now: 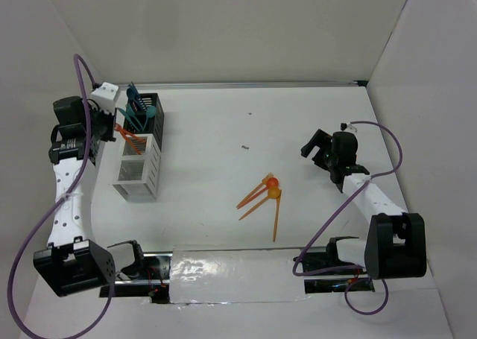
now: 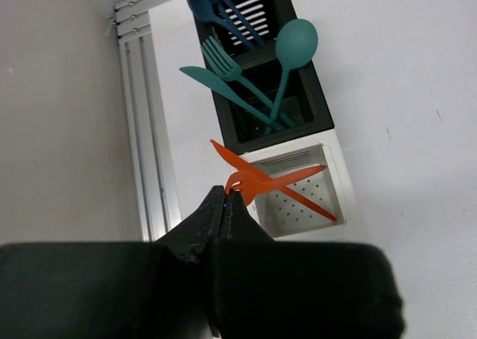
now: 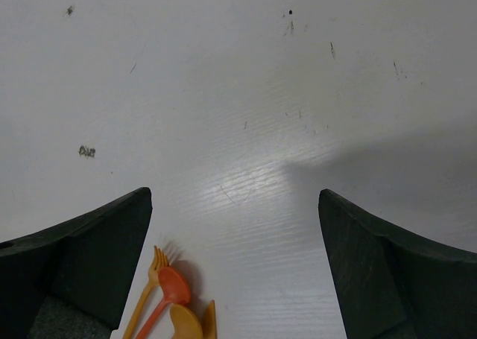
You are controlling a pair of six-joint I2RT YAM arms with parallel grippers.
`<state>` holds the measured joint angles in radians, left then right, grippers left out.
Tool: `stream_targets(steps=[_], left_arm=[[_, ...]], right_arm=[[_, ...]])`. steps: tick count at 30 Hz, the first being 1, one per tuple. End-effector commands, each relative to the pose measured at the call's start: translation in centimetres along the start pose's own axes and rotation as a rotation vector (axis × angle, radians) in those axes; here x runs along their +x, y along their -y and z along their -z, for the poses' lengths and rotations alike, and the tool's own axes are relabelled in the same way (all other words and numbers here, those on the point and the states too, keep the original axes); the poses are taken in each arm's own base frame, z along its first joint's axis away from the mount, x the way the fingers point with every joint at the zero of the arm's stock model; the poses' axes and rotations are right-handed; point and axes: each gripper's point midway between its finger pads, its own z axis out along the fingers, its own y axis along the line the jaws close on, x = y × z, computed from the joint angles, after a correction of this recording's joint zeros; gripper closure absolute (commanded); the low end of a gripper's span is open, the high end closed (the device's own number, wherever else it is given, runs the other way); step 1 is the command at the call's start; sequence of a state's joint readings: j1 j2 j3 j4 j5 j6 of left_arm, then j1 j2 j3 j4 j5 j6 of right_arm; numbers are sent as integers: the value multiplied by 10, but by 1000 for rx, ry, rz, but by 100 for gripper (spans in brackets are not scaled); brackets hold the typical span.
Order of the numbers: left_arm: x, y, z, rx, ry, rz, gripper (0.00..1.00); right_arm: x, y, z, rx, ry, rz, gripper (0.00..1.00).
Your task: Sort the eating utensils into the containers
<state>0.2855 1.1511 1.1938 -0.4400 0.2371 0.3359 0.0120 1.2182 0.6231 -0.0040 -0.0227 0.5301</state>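
Note:
My left gripper [image 1: 112, 128] is shut on the end of a red utensil [image 2: 277, 180] whose other end leans into the white bin [image 2: 339, 186]. A second red utensil [image 2: 309, 203] crosses it in the same compartment. The black bin [image 2: 319, 100] just behind holds several teal and blue utensils [image 2: 287, 52]. Both the white bin [image 1: 138, 168] and the black bin [image 1: 153, 119] stand at the table's left. Several orange and red utensils [image 1: 267, 194] lie mid-table. My right gripper [image 1: 326, 151] is open and empty just right of them; its wrist view shows their heads [image 3: 175, 298] near the left finger [image 3: 89, 253].
A shiny tape strip [image 1: 231, 268] runs along the near edge between the arm bases. An aluminium rail [image 2: 145, 130] lines the wall beside the bins. White walls close in the table on the left, back and right.

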Motion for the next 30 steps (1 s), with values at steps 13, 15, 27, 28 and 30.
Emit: stream_targets(steps=[13, 15, 27, 28, 30], left_arm=[[-8, 6, -2, 142, -65, -137, 98], [-10, 2, 2, 135, -62, -159, 98], [7, 0, -24, 147, -129, -146, 97], [9, 2, -27, 155, -145, -138, 92], [10, 2, -32, 148, -158, -141, 74]], right_arm=[[-32, -18, -4, -44, 66, 4, 1], [-32, -19, -3, -46, 68, 3, 1], [-34, -19, 1, -46, 83, -11, 1], [-36, -20, 2, -49, 90, -10, 1], [-33, -17, 2, -44, 84, -11, 1]])
